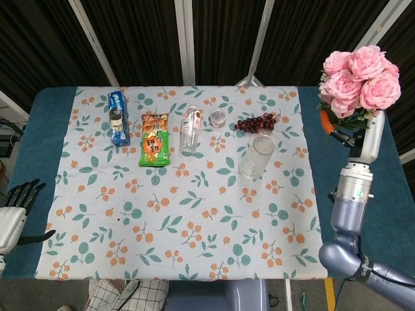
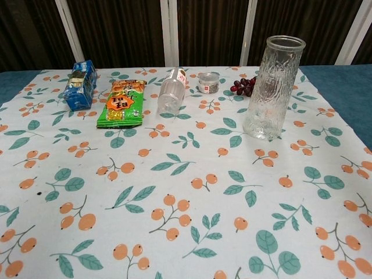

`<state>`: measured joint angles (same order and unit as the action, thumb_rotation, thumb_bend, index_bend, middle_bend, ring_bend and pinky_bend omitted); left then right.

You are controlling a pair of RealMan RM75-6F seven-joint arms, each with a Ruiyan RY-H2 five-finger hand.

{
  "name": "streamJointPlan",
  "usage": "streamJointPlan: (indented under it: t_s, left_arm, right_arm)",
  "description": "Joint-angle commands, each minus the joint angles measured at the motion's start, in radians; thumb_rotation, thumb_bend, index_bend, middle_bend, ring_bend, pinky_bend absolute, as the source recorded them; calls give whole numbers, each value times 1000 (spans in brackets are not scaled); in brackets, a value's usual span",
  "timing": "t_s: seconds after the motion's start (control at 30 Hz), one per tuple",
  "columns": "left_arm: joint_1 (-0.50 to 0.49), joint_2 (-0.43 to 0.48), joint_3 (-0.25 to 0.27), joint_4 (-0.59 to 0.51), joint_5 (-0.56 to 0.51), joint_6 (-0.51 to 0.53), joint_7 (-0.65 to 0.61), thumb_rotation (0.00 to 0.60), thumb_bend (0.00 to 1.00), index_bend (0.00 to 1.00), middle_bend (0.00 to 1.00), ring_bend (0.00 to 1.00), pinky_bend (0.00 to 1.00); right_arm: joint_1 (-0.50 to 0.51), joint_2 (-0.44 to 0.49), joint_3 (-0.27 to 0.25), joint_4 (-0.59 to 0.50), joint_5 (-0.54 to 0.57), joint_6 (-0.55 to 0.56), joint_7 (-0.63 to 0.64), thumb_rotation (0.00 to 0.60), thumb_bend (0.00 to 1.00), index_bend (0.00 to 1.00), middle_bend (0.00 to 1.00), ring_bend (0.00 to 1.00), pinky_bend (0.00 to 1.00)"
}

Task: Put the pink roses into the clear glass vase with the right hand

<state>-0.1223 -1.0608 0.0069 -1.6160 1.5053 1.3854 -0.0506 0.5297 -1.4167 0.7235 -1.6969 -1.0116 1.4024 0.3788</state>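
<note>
the right hand [image 1: 364, 133] grips the pink roses [image 1: 355, 79] by the stems, blooms up, raised well above the blue surface [image 1: 353, 168] and to the right of the clear glass vase [image 1: 257, 155]. the vase stands upright and empty on the floral cloth [image 1: 188, 214], near the dark grapes [image 1: 255, 121]. the left hand [image 1: 14, 207] rests at the left edge of the surface, holding nothing, fingers apart. the chest view shows neither hand nor the roses.
</note>
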Motion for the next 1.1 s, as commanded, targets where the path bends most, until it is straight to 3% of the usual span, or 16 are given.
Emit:
streamJointPlan:
  t_s: [0.03, 0.53, 0.83, 1.1]
  left_arm:
    - [0, 0, 0, 0, 0, 1, -1, 600, 0, 0, 0, 0, 0]
    - [-5, 8, 1, -1, -6, -15, -20, 600, 0, 0, 0, 0, 0]
    - [-7, 13, 3, -2, -3, -19, -36, 600, 0, 0, 0, 0, 0]
    - [-6, 13, 3, -3, -1, -15, -36, 600, 0, 0, 0, 0, 0]
  right_arm:
    - [43, -55, 3, 24, 20, 7, -2, 600, 310, 464, 505, 496, 245]
    - [249, -219, 22, 215, 59, -46, -54, 600, 310, 464, 505, 496, 245]
    - [265, -251, 9, 250, 56, -37, -59, 600, 309, 464, 505, 496, 245]
    - [248, -237, 10, 210, 48, -18, -65, 600, 310, 464, 505, 496, 245]
